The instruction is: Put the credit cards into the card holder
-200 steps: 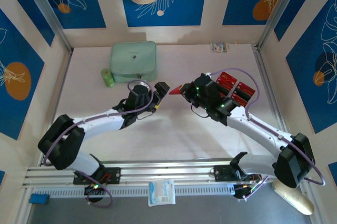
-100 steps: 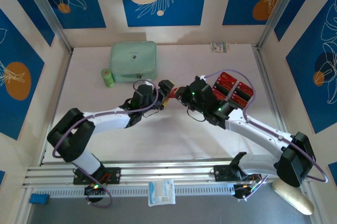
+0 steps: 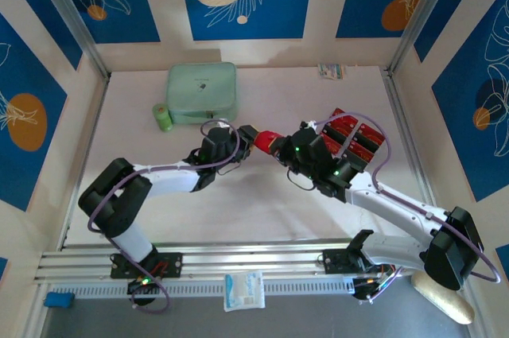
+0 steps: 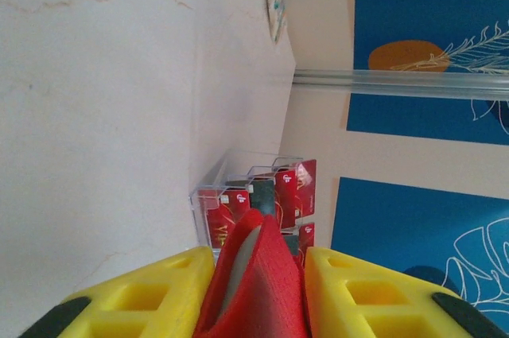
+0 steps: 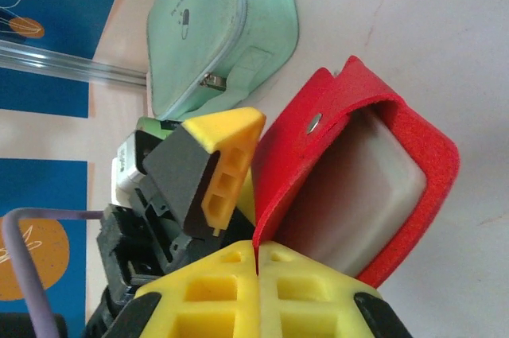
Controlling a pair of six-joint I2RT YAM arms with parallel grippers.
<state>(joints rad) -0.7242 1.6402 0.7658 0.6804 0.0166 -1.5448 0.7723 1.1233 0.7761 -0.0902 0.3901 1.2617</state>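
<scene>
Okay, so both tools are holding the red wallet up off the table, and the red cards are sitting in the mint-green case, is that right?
Not quite. The red cards sit in the clear tiered stand, not the mint-green case, as the left wrist view shows. The left tool and right tool do both hold the red wallet.

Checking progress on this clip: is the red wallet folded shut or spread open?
Partly open: in the right wrist view the red wallet gapes, its snap flap lifted away from the pale inner sleeve.
</scene>
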